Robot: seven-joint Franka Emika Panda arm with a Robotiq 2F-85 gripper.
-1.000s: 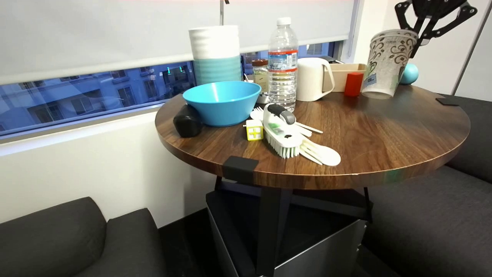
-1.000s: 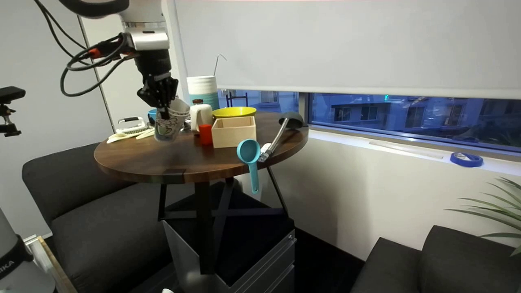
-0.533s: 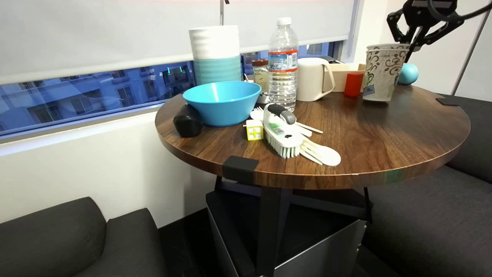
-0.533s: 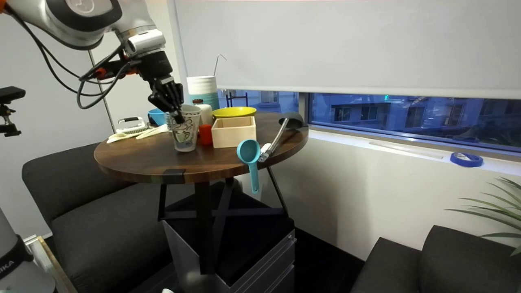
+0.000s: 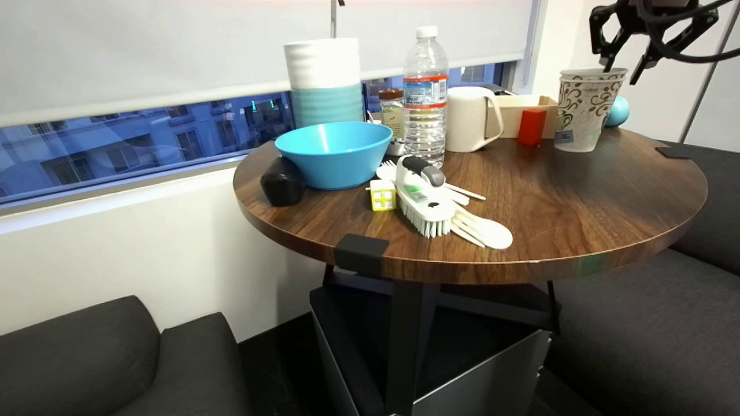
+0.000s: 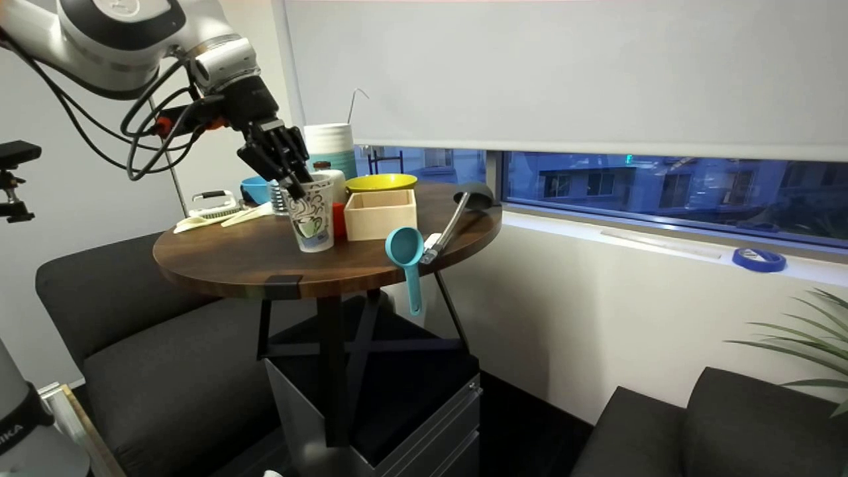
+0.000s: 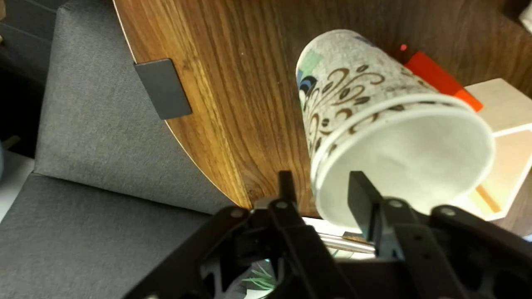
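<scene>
- Gripper [image 7: 319, 182]: jaws spread, one fingertip at the mouth of the nested paper cups [image 7: 345, 91], one outside.
- Cups: mouth up on the table [image 7: 232, 104], below the jaws.
- Red block [image 5: 532, 127] and wooden box [image 6: 381, 224]: beyond the cups from the jaws.

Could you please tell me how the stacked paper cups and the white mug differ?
The stacked paper cups carry a brown swirl pattern; the white mug is plain. The mug has a handle; the cups show none. The open gripper straddles the cups' rim; the mug stands apart. Both are pale.
</scene>
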